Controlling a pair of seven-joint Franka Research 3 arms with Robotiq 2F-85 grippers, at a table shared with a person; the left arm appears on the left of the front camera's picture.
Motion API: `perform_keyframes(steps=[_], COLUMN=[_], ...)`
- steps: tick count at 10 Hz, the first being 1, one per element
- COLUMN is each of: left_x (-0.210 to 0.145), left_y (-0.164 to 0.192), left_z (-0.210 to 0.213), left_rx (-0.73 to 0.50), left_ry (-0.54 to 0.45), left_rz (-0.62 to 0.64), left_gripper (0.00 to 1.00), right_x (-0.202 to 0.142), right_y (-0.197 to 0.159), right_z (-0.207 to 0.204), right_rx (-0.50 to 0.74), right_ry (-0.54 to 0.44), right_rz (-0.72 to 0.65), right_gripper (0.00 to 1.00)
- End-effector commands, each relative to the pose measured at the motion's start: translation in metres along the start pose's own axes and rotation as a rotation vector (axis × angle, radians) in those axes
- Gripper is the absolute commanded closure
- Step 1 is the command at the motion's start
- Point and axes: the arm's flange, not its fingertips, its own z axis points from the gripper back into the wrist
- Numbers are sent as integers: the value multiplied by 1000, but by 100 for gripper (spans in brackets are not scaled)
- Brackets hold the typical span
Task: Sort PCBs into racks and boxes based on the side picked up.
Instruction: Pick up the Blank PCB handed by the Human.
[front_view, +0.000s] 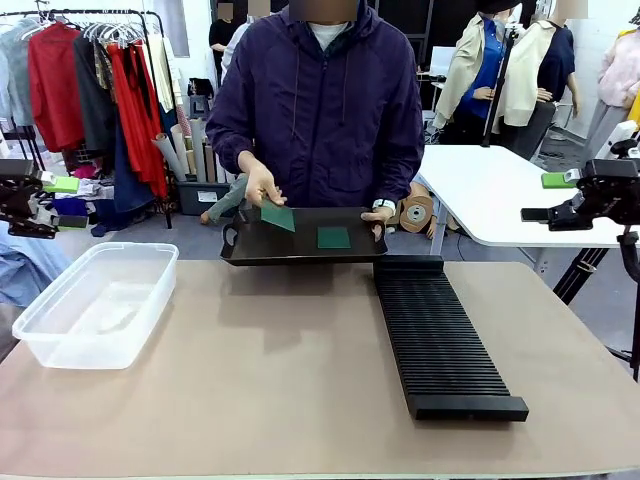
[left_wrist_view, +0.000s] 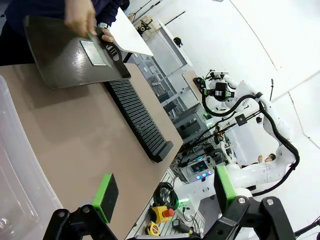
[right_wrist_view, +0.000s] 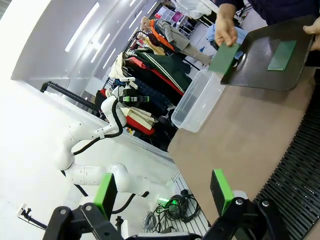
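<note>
While both arms wait out at the sides of the counter, the front view shows you the left pincer and the right pincer, each with fingers spread and pinching nothing. Across from you, a person's hand holds one PCB tilted above the black tray. A second PCB lies flat in it, and the other hand grips the tray's right end. The clear tub sits at the left, and the ribbed rack is right of centre — its far end just beside the tray.

Left wrist view: the left pincer gapes wide, with the tub wall beside it.

Right wrist view: the right pincer is spread too — rack close by, tub farther off.
</note>
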Motion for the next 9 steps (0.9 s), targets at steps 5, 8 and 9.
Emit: perform_keyframes(steps=[5, 8, 9], left_x=[0, 0, 0], left_y=[-1, -1, -1], left_z=[0, 0, 0], left_rx=[1, 1, 1], left_ry=[-4, -4, -4], left_rz=[6, 6, 6], left_gripper=[0, 0, 0], right_x=[-1, -1, -1], right_y=[1, 1, 1], right_z=[0, 0, 0], right_rx=[7, 7, 7], right_ry=[-3, -3, -3], right_rz=[4, 4, 4], right_gripper=[0, 0, 0])
